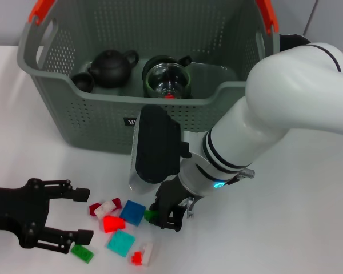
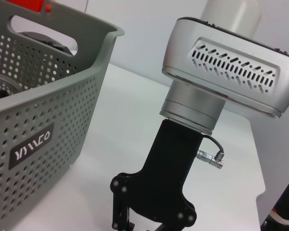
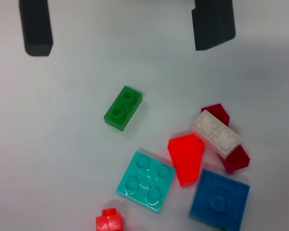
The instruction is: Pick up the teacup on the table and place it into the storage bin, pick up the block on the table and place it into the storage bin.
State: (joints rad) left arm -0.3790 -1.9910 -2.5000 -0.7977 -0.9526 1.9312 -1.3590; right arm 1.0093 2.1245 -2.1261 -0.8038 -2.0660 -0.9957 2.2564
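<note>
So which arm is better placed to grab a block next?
Probably the right. The right gripper is down at the blocks beside a small green block; the left gripper waits open at the pile's edge.

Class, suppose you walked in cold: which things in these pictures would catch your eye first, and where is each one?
The big white right arm, whose right gripper reaches down into a scatter of bright blocks on the white table. Behind it stands the grey-green storage bin, already holding a black teapot and a glass cup. The black left gripper waits open beside the blocks.
</note>
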